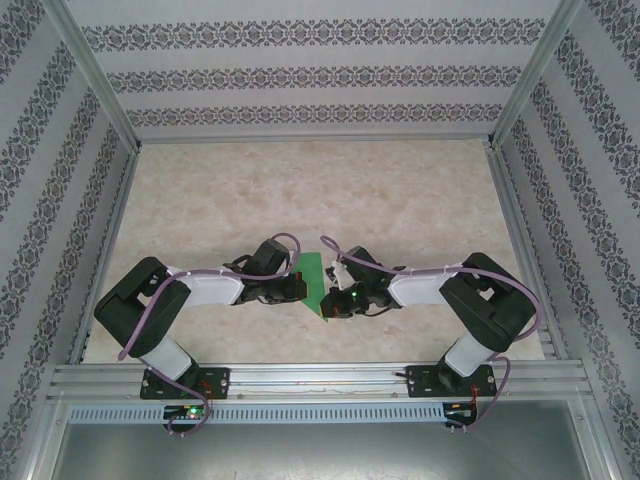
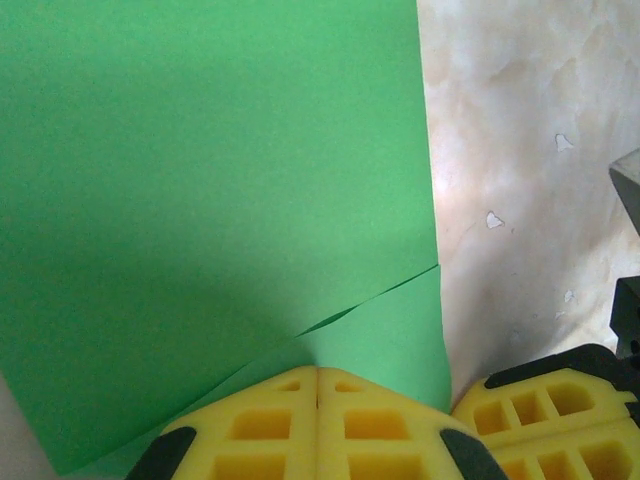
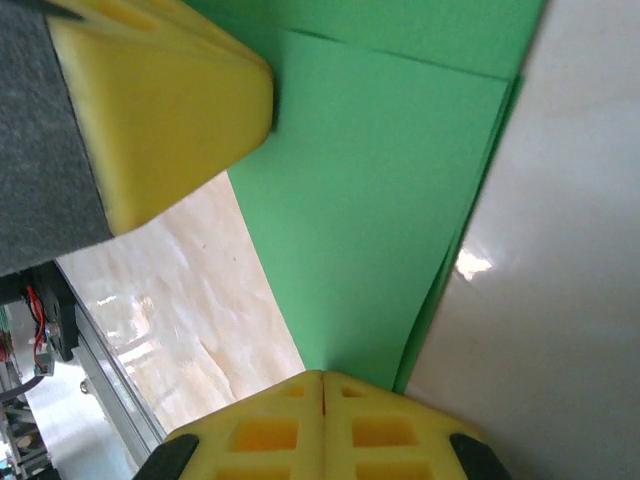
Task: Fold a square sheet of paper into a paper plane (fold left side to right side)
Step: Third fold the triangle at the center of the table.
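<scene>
The left gripper (image 2: 318,375) clamped the smooth, folded square sheet of paper (image 2: 200,180) directly ahead. The right gripper (image 3: 322,380) pinched its layered edge.

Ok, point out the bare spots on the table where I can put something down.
Free: the far half of the table, up to the back wall. Crowded: near centre, where the left gripper and right gripper pinch the green paper.
</scene>
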Controlling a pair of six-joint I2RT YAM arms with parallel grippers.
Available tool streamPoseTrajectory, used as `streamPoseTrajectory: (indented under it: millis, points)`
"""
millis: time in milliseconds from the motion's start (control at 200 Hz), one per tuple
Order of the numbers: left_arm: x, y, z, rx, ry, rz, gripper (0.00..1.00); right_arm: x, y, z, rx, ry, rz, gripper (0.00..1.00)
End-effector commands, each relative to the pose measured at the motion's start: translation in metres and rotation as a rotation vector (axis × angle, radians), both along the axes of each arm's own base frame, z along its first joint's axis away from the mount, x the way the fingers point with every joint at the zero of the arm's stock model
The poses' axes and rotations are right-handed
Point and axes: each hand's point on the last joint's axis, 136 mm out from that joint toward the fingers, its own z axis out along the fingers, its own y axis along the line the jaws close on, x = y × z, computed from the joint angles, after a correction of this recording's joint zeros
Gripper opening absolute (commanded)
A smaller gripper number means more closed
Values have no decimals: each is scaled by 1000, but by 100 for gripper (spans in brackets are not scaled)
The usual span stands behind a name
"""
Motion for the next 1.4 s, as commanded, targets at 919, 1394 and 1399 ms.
streamPoseTrajectory:
  millis: [919, 1394, 1399]
  points:
    - [-10, 28, -29, 149, 79, 79, 0, 38, 18, 30, 4, -60, -46, 0]
    - [-2, 47, -28, 171, 73, 138, 0, 14, -21, -35, -216, 46, -45, 0]
    - [-2, 47, -28, 171, 71, 139, 0, 14, -21, -36, -218, 47, -45, 0]
